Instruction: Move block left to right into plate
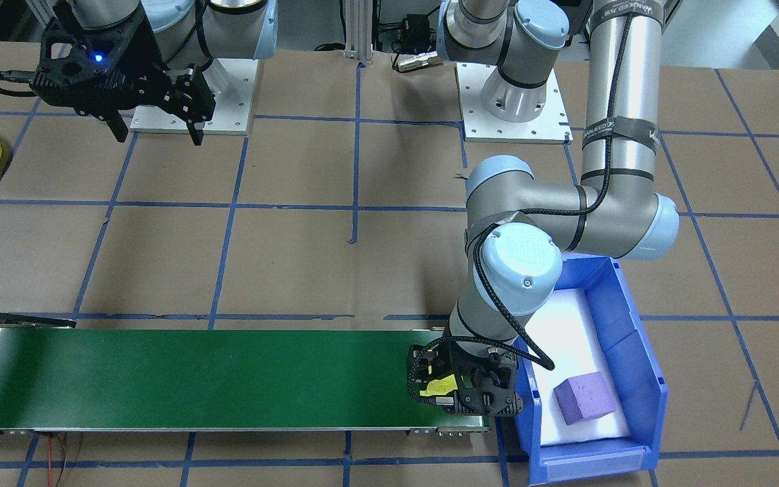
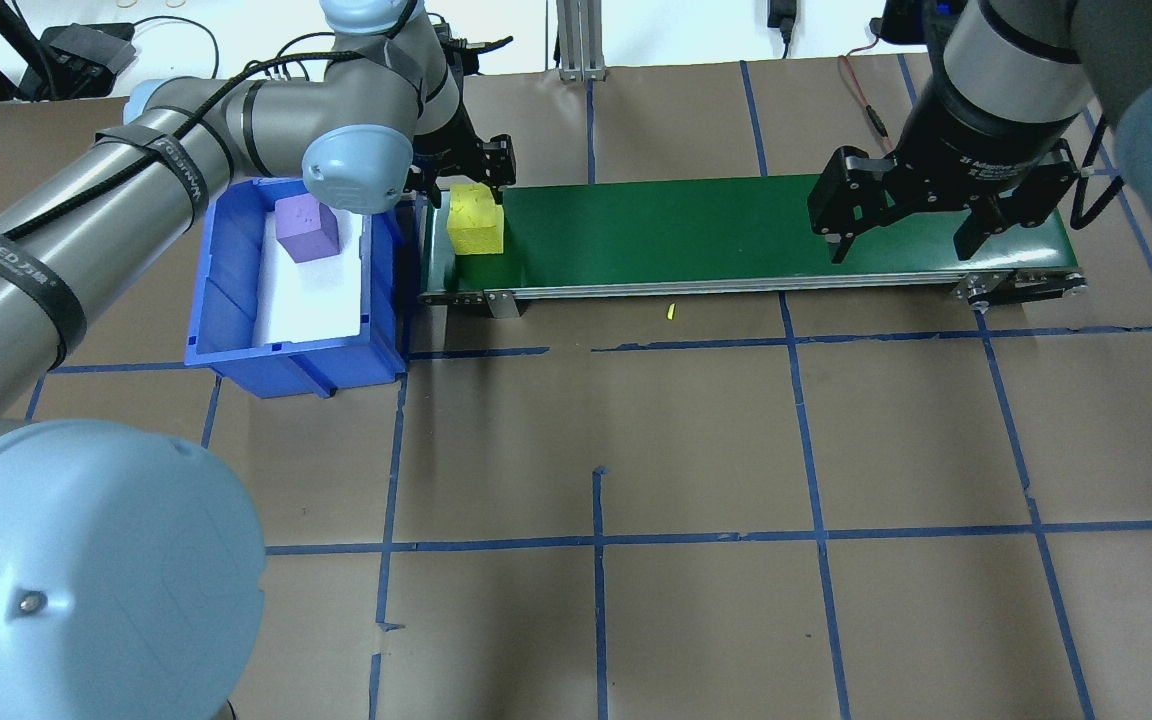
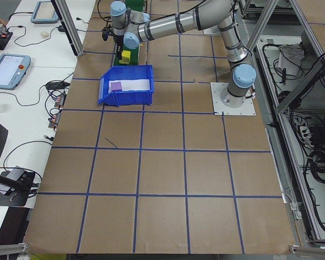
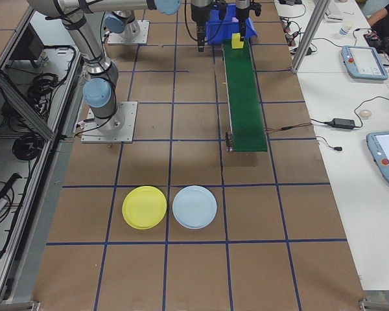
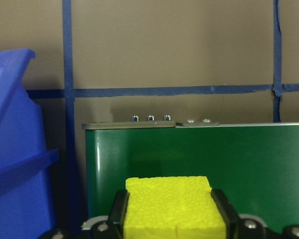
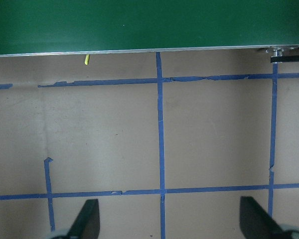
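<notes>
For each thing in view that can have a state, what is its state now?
Left gripper: letting go of the yellow block.
Yellow block: on the belt's end beside the bin.
Right gripper: open, empty, above the table beside the belt.
Purple block: lying in the blue bin.
Yellow plate: empty.
Green belt: otherwise bare.

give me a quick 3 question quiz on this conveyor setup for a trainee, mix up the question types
1. True or false: the left gripper is shut on the yellow block at the end of the green conveyor belt beside the blue bin.
2. What is the one thing lying in the blue bin? A) a purple block B) a yellow plate C) a blue plate
3. Fill in: the right gripper hangs over the table beside the belt with its fingers ____ and nothing between them.

Key: 1 false; 2 A, the purple block; 3 open.
</notes>
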Available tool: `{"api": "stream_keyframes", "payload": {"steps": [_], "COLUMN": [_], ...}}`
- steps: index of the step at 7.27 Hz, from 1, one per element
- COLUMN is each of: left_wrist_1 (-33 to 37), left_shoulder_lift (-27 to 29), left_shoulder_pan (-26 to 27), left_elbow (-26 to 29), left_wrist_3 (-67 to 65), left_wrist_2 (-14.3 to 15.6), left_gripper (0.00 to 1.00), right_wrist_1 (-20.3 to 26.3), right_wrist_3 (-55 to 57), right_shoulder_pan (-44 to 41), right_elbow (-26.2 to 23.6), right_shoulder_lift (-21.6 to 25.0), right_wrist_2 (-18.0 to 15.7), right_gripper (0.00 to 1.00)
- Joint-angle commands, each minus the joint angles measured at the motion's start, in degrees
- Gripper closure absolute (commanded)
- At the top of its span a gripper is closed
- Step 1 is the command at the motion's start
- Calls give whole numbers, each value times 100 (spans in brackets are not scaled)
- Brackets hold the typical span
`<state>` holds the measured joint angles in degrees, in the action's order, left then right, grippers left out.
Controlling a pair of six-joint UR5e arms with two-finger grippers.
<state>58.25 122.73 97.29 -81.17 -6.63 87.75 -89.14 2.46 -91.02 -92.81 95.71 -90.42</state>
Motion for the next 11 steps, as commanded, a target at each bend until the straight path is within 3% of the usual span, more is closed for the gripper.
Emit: {"api": "stream_keyframes", "payload": {"steps": [1, 3, 4, 8, 11], "left_wrist_1": [19, 1246, 1329, 1215, 636], "left_shoulder_lift": [-422, -1362, -1392, -384, 196], "left_shoulder_pan": [9, -156, -584, -1738, -1766], "left_elbow": [-163, -49, -48, 224, -30], "left_wrist_3": [57, 363, 373, 995, 805], "left_wrist_2": [-13, 101, 110, 40, 66], "left_gripper": [0, 0, 0, 0, 0], "right_wrist_1": [-7, -7, -7, -7, -339], "right_wrist_3": [0, 9, 9, 9, -105], "right_shoulder_pan": [6, -3, 6, 6, 32], "right_elbow": [0, 0, 0, 0, 18], "right_shoulder_lift": [0, 9, 0, 0, -183], "right_wrist_2": [7, 7, 7, 7, 85], "right_gripper": [0, 0, 0, 0, 0]}}
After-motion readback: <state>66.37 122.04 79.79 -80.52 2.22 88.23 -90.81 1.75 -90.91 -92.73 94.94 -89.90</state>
